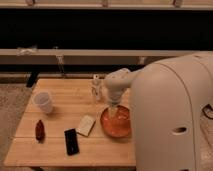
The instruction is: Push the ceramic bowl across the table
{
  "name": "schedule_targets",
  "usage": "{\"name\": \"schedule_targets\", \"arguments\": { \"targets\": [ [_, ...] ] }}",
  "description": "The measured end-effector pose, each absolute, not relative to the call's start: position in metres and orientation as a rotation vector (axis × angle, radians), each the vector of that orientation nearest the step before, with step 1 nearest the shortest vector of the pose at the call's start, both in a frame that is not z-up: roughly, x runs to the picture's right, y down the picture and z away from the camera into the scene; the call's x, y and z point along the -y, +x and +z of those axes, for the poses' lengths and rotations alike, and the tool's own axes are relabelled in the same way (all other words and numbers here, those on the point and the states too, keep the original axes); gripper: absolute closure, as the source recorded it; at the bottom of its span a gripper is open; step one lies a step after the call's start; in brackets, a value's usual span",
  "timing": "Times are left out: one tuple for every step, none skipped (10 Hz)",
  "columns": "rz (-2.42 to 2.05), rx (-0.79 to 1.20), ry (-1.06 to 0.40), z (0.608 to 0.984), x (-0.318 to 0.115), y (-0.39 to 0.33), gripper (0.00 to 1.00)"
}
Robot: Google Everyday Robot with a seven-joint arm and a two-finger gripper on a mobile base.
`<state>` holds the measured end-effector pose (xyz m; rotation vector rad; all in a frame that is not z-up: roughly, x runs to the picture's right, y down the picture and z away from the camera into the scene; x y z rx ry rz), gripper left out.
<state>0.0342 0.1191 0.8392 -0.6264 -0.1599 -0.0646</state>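
The orange-red ceramic bowl sits on the right part of the light wooden table, about midway between the front and back edges. My gripper hangs from the white arm and is above the bowl's far side, clear of its inside. The big white arm body hides the bowl's right edge and the table's right end.
A white plastic cup stands at the left. A small dark red object, a black phone and a tan packet lie along the front. A small pale bottle stands behind the bowl.
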Motion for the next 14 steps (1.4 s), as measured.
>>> {"name": "schedule_targets", "arguments": {
  "targets": [
    [-0.048, 0.158, -0.628, 0.838, -0.126, 0.042, 0.33],
    [-0.037, 0.157, -0.629, 0.836, -0.13, 0.047, 0.33],
    [-0.024, 0.157, -0.633, 0.834, -0.137, 0.049, 0.33],
    [-0.017, 0.16, -0.641, 0.832, -0.146, 0.048, 0.33],
    [-0.006, 0.164, -0.647, 0.832, -0.152, 0.049, 0.33],
    [0.006, 0.167, -0.656, 0.834, -0.16, 0.05, 0.33],
    [0.014, 0.17, -0.664, 0.837, -0.166, 0.051, 0.33],
    [0.021, 0.175, -0.675, 0.839, -0.171, 0.049, 0.33],
    [0.024, 0.175, -0.685, 0.843, -0.175, 0.049, 0.33],
    [0.024, 0.168, -0.695, 0.846, -0.177, 0.052, 0.33],
    [0.02, 0.158, -0.702, 0.852, -0.177, 0.054, 0.33],
    [0.018, 0.156, -0.703, 0.854, -0.175, 0.054, 0.33],
    [0.015, 0.147, -0.705, 0.859, -0.171, 0.056, 0.33],
    [0.012, 0.139, -0.702, 0.863, -0.165, 0.06, 0.33]
  ]
}}
